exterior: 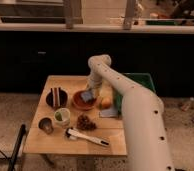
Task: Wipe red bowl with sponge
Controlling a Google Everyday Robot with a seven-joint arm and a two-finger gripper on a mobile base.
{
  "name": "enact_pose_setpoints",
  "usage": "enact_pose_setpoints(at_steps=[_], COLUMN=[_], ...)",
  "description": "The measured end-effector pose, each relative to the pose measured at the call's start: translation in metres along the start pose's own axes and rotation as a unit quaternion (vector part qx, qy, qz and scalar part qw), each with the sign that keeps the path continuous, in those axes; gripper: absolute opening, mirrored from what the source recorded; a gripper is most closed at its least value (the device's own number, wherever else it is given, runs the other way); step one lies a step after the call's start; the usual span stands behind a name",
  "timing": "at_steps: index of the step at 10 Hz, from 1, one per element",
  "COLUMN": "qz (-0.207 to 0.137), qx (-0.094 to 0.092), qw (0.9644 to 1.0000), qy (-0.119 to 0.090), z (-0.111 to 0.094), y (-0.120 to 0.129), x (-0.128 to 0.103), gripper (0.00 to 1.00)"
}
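The red bowl (82, 103) stands on the wooden table (50, 145), near its middle back. The sponge (87, 95), a small blue-grey pad, sits in the bowl's right half, tilted against its inner surface. My gripper (90, 91) reaches down from the white arm (121, 90) and is shut on the sponge, pressing it into the bowl. The arm hides the bowl's far right rim.
A dark bowl with brown sticks (56, 97) stands left of the red bowl. In front are a pale cup (62, 116), a small metal cup (45, 124), a brown cluster (83, 121) and a white-handled tool (87, 137). An orange fruit (106, 102), a pale cloth (109, 113) and a green bin (140, 81) lie right.
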Motion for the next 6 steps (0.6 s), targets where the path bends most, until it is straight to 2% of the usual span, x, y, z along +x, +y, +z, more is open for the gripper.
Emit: enact_pose_setpoints(at_steps=[3,6], qz=[-0.032,-0.059], qx=[-0.011,-0.012], qw=[0.9994,0.9981], qy=[-0.011,-0.014], z=[0.007,-0.002], y=[-0.004,0.002], x=[-0.02,-0.033], gripper=[0.0,0.0])
